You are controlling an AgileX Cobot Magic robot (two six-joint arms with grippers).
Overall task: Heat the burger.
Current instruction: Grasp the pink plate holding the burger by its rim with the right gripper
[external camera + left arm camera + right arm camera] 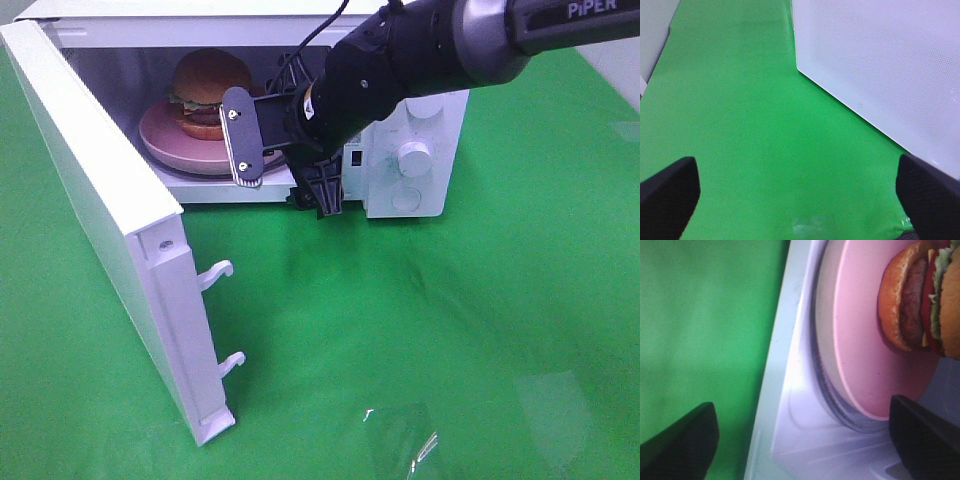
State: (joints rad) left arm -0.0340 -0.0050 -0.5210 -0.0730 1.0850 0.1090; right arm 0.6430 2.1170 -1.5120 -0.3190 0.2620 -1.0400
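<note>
The burger (208, 92) sits on its plate (165, 140) inside the microwave (420, 190) — door (110, 240) ajar, the right gripper's fingers spread and empty at its mouth.

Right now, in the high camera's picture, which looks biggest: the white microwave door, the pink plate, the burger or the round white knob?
1. White microwave door, though it is nearest the camera.
2. Round pink plate.
3. Golden-bunned burger.
4. Round white knob.

Glossy-bunned burger (208, 88) on matt pink plate (165, 140), smooth white microwave (420, 150), matt green cloth (420, 330).
</note>
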